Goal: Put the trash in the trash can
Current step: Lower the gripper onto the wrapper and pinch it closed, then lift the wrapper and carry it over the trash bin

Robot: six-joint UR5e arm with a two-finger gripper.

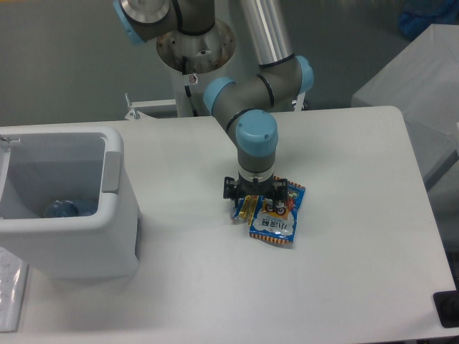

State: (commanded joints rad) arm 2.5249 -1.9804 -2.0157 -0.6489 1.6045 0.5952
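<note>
The white tabletop [344, 287] carries everything in view, and the UR5e arm [247, 107] reaches down over its middle from a base at the far edge. At the left edge stands the white trash can [107, 236], a boxy bin with rounded corners and a thick rim, open at the top; low inside it lies a crushed clear plastic bottle [61, 208] with a bluish label, partly hidden by the near wall. Well to the right of the bin, near the middle of the tabletop, lies a flat blue snack wrapper [276, 218] with a cartoon face and yellow-orange edges, tilted a little so that its upper right corner points away from the camera. The gripper [252, 201] points straight down, right at the upper left part of this wrapper. Just left of the blue wrapper, under the gripper, shows a smaller crumpled piece of yellow-orange wrapper [244, 209]. The fingers are down at this wrapper material, but they are apart, not closed on it.
</note>
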